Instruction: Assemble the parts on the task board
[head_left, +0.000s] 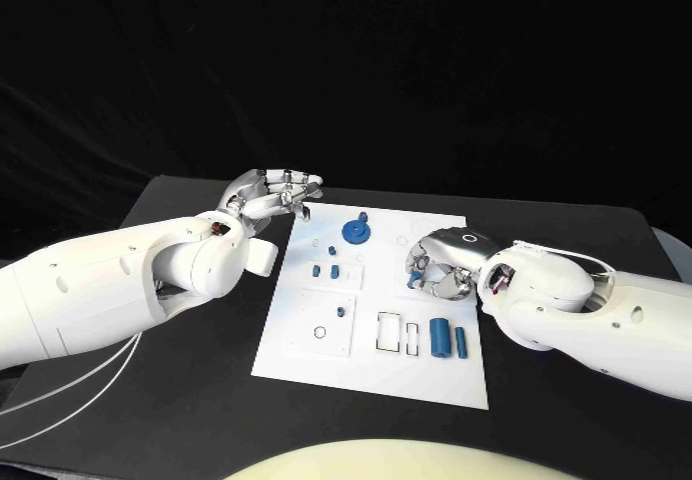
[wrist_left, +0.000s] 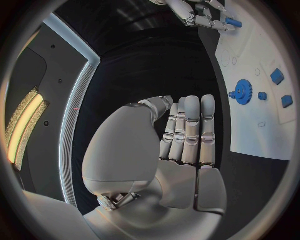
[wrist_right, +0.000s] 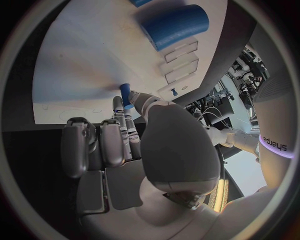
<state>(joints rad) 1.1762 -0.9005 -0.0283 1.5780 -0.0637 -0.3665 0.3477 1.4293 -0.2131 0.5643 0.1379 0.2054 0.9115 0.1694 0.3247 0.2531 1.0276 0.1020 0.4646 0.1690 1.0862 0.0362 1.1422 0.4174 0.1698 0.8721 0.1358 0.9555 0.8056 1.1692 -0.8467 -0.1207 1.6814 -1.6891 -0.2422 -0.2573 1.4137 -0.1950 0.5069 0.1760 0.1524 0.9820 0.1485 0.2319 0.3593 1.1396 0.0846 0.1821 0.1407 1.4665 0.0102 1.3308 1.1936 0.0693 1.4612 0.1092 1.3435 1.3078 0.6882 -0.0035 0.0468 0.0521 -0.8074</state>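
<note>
Two hands work at the white task board (head_left: 372, 330) on the black surface (head_left: 188, 200). At the picture's right of centre, the right hand (head_left: 440, 268) pinches a small blue peg (wrist_right: 125, 93), probably to seat it. The left hand (head_left: 270, 200), upper left, holds nothing, fingers loosely curled, likely waiting. A blue gear (head_left: 356, 233) stands upper middle.
</note>
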